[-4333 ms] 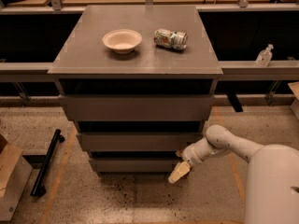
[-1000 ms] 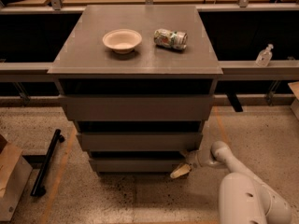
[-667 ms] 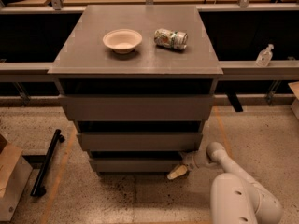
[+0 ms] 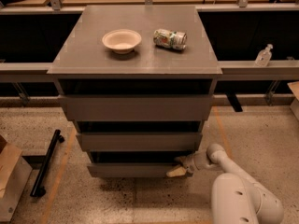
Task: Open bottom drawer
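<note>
Grey-brown bottom drawer point(image 4: 133, 170), lowest of three, looked slightly open. Tool point(image 4: 180, 167) sat at drawer's right end, against front; whether clamped, could not tell. Step: engaging front. Next: straight outward pull, judged.

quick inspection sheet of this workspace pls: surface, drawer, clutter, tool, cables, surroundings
surface: grey cabinet top, holds two items
job's things: bottom drawer, lowest of three, plain front, pulled out a little
clutter: bowl upright; can lying on its side to the right of it
grippers: tool at the right end of the bottom drawer's front, near its top edge
cables: one on the far counter behind the cabinet
surroundings: bottle on the ledge at right; black bar and cardboard box on the floor at left
</note>
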Robot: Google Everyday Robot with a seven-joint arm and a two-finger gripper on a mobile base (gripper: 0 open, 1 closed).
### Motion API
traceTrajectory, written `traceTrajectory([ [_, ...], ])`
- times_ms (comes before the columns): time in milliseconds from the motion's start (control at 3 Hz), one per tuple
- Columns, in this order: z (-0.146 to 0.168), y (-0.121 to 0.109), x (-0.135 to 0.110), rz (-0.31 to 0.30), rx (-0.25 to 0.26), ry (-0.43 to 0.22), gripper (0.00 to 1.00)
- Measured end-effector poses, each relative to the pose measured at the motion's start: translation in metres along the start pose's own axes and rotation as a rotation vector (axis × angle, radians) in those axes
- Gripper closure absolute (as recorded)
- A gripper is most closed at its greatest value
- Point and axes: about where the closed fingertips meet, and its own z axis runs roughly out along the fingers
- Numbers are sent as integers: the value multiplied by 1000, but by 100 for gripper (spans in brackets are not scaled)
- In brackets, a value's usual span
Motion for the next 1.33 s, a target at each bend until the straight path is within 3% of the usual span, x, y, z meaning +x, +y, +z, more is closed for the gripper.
traceTrajectory([
  [333, -1, 1, -1, 0, 0, 0, 61],
  [667, 2, 18, 16, 44, -19, 19, 84],
  [1000, -38, 33, 12, 105, 38, 28, 86],
  [1333, -48, 51, -8, 84, 16, 46, 63],
])
